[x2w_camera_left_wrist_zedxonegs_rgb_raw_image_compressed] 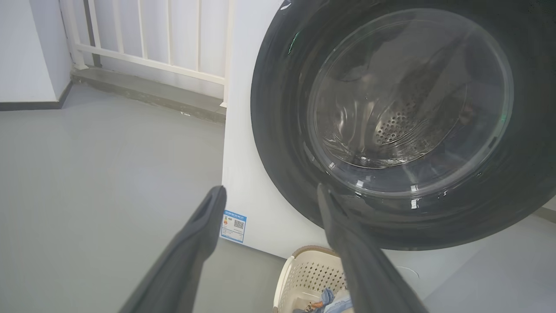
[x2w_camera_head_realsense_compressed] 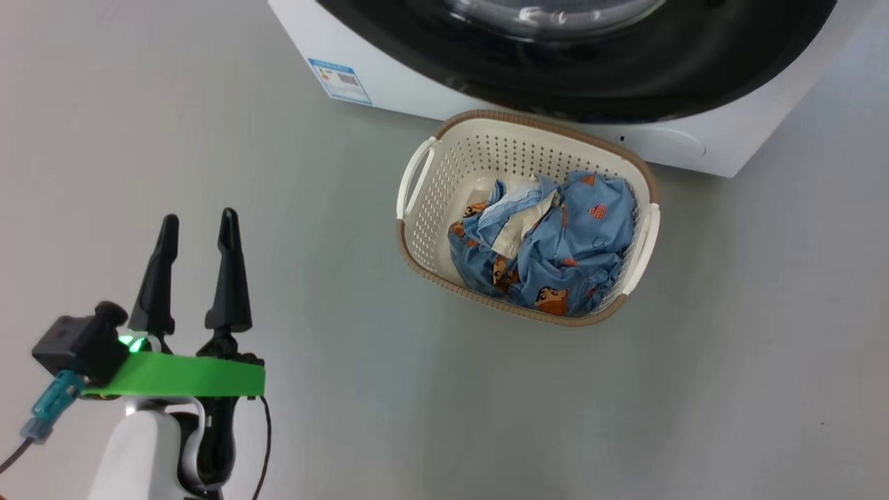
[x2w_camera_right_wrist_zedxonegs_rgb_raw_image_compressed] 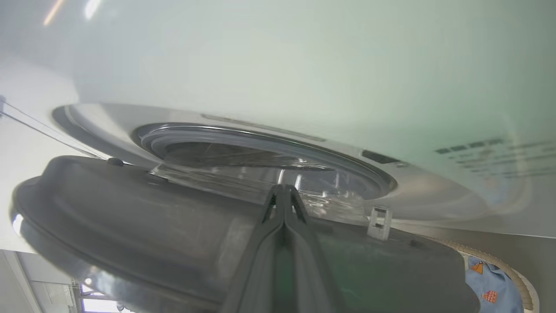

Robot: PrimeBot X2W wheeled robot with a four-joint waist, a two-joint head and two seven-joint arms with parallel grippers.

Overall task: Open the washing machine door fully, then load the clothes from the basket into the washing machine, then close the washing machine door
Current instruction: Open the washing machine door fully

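Note:
The white washing machine [x2w_camera_head_realsense_compressed: 389,76] stands at the top of the head view, its black glass-centred door [x2w_camera_head_realsense_compressed: 625,76] over the front. In the right wrist view the door [x2w_camera_right_wrist_zedxonegs_rgb_raw_image_compressed: 152,226] stands ajar, away from the grey gasket [x2w_camera_right_wrist_zedxonegs_rgb_raw_image_compressed: 243,134]. My right gripper [x2w_camera_right_wrist_zedxonegs_rgb_raw_image_compressed: 284,188] is shut and empty. It lies across the door's inner face, tips at the glass bowl. The cream basket [x2w_camera_head_realsense_compressed: 528,121] sits on the floor right before the machine and holds the blue bear-print clothes [x2w_camera_head_realsense_compressed: 555,243]. My left gripper [x2w_camera_head_realsense_compressed: 198,217] hangs open and empty, well left of the basket.
Grey floor [x2w_camera_head_realsense_compressed: 729,347] lies all around the basket. A blue label [x2w_camera_left_wrist_zedxonegs_rgb_raw_image_compressed: 233,226] sits low on the machine's front corner. A white railing [x2w_camera_left_wrist_zedxonegs_rgb_raw_image_compressed: 152,43] on a low step and a pale wall [x2w_camera_left_wrist_zedxonegs_rgb_raw_image_compressed: 26,43] stand beyond the machine's left side.

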